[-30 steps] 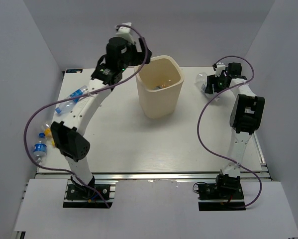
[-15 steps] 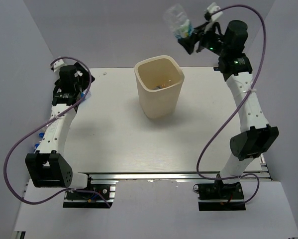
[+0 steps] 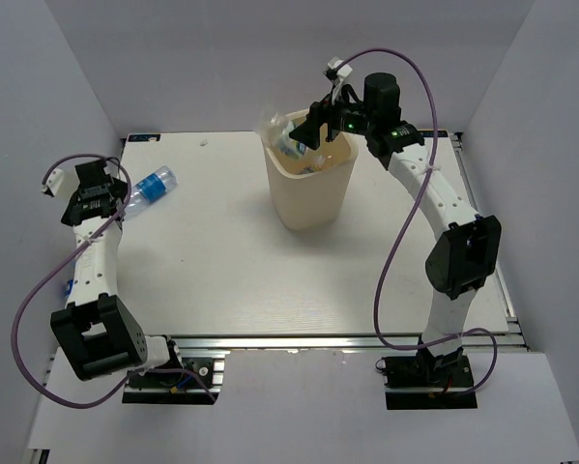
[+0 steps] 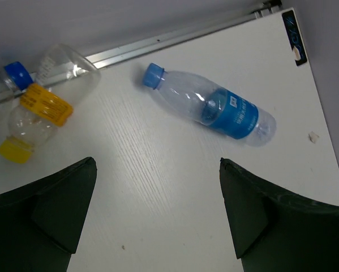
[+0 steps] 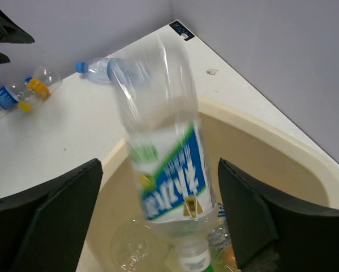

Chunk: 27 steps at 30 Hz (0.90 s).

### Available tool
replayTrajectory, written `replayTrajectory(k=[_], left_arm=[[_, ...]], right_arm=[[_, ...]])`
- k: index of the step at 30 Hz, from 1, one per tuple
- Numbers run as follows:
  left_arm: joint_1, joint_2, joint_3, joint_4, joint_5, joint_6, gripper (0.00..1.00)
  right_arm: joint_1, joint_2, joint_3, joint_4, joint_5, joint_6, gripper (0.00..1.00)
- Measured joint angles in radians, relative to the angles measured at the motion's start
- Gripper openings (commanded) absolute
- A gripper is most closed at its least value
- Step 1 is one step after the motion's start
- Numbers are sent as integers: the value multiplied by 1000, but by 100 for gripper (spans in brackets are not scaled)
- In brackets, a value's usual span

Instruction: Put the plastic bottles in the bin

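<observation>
Right wrist view: your right gripper (image 5: 158, 195), jaws apart, flanks a blurred cap-down bottle (image 5: 164, 153) over the bin (image 5: 288, 152); tilted, it may clip the rim and bounce out.

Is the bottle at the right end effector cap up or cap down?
Cap down: the clear bottle points its cap into the bin, base uppermost. The right end effector is open, fingers clear of its sides.
</observation>
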Motion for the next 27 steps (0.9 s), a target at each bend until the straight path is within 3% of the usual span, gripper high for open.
replayTrajectory(k=[8,15,22,27], left_arm=[[122,2,-16,-16,-42,0,98],[278,32,-84,57,10,145,98],[285,147,-131,158,129,280,98],[285,224,-136,167,138,331,98]], right_arm=[[2,-30,19,-66,9,-80,89],[3,-91,46,-121,104,-120,89],[-4,-158,24,-109,192,-113,89],[-31,-213,-56,-92,257,-100,89]])
